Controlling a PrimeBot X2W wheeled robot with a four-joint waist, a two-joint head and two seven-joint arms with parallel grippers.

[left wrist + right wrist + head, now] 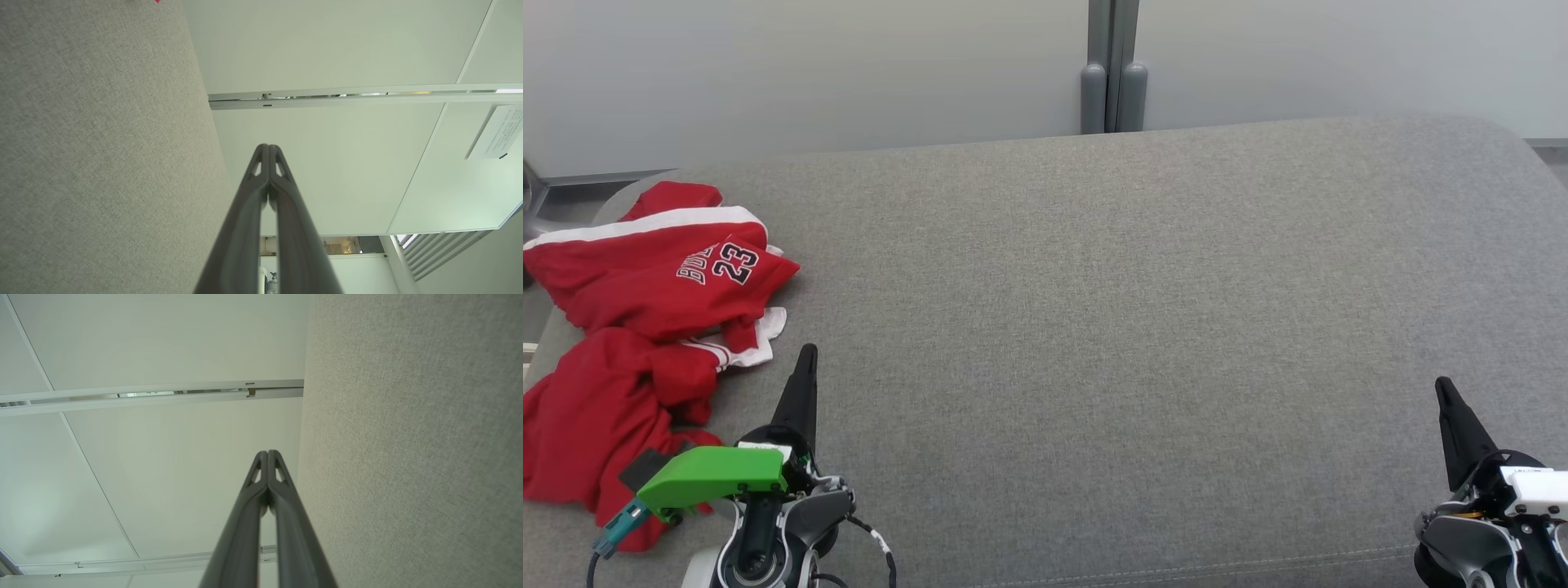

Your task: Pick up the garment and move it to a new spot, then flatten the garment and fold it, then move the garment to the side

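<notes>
The garment [645, 327] is a red jersey with white trim and the number 23, lying crumpled at the left end of the grey cushioned surface [1094, 310]. My left gripper [807, 353] is shut just right of the garment's lower half, apart from it, holding nothing. In the left wrist view the left gripper [268, 146] has its tips pressed together, and a sliver of red cloth [157, 1] peeks in at the top edge. My right gripper [1443, 385] is shut and empty at the far lower right. The right wrist view shows the right gripper [267, 452] with its fingers meeting.
The grey surface stretches wide between the two grippers. Its rounded far edge meets a pale wall [849, 65] with a grey vertical post [1112, 73]. The garment's left part hangs near the surface's left edge. A stitched seam [1217, 563] runs near the front edge.
</notes>
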